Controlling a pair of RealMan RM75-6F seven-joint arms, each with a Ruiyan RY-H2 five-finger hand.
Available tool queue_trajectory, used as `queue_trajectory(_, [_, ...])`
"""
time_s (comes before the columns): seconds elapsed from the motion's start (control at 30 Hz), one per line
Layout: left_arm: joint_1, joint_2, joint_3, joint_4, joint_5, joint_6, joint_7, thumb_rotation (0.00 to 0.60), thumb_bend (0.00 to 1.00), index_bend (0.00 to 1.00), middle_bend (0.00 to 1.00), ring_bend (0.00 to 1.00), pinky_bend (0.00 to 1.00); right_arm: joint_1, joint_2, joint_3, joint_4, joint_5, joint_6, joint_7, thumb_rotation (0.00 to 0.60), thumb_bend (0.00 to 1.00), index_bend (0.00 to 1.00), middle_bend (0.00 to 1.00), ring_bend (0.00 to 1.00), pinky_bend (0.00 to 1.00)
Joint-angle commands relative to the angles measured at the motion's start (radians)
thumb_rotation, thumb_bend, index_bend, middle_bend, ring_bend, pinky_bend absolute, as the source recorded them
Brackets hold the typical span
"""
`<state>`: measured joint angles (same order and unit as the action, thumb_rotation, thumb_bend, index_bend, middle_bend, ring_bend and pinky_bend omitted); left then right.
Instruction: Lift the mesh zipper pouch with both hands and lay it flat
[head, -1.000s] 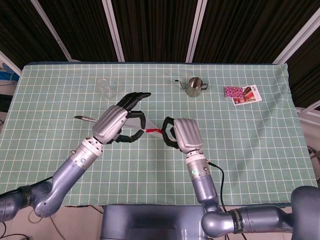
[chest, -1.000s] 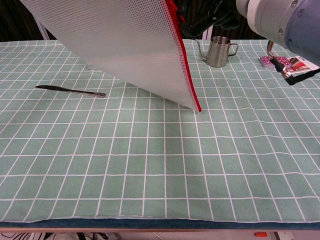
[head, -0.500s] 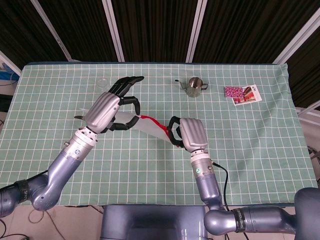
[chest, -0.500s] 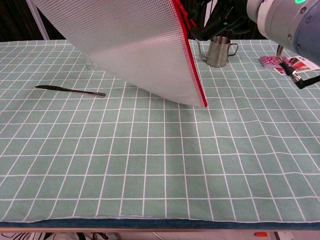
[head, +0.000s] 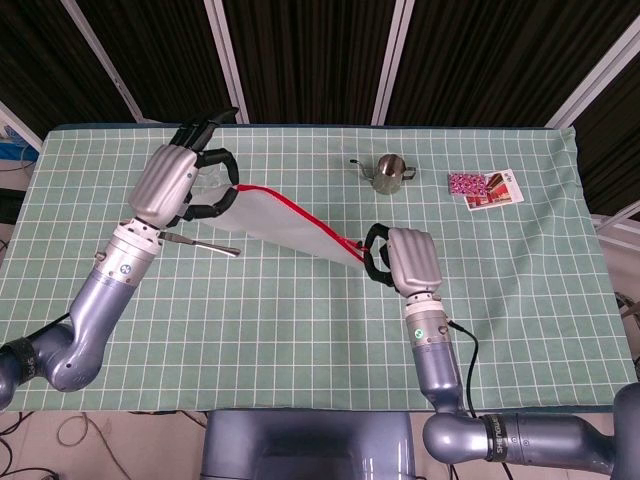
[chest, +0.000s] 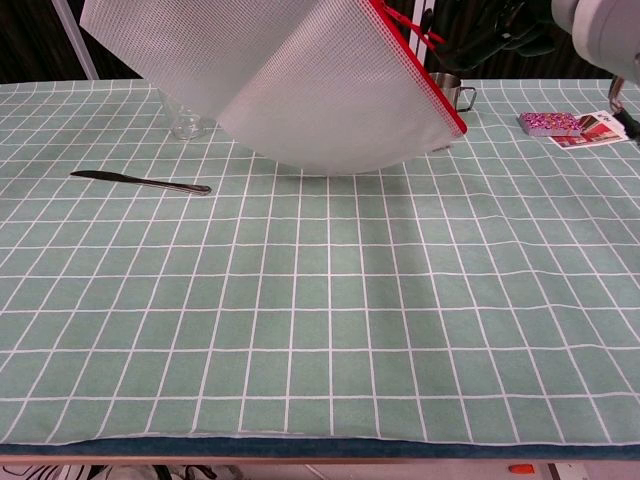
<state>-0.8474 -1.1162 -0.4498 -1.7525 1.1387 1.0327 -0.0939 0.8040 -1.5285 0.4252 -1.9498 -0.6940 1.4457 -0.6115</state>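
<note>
Mesh zipper pouch (head: 290, 228) stretched clear above the surface (head: 300, 330), pinched at opposite ends by left robot hand (head: 172, 185) and right robot hand (head: 405, 258), spread for laying flat.

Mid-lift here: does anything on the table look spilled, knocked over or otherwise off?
Nothing stands out. The mesh pouch is stretched out between the left hand and right hand, its zipper edge nearly straight, as expected mid-lift. The knife, glass, metal pitcher and the small packets sit undisturbed.
</note>
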Motion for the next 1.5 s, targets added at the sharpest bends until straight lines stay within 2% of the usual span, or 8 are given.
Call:
queue_trajectory(0.03, [0.004, 0.004, 0.003, 0.012, -0.005, 0.000, -0.007, 0.600, 0.45, 0.64, 0.07, 0.00, 0.00, -0.007, 0.012, 0.003, -0.001, 0.001, 0.001, 0.003, 0.600, 0.63, 0.69, 1.00, 1.00, 0.96])
queue_trajectory(0.73, [0.034, 0.024, 0.030, 0.056, -0.007, 0.005, -0.028, 0.600, 0.45, 0.64, 0.07, 0.00, 0.00, -0.058, 0.118, 0.043, 0.001, 0.017, 0.007, 0.041, 0.600, 0.63, 0.69, 1.00, 1.00, 0.96])
queue_trajectory(1.5, [0.057, 0.025, 0.049, 0.070, -0.026, 0.009, -0.029, 0.600, 0.45, 0.63, 0.07, 0.00, 0.00, -0.091, 0.178, 0.073, 0.012, 0.047, 0.024, 0.072, 0.600, 0.63, 0.69, 1.00, 1.00, 0.96])
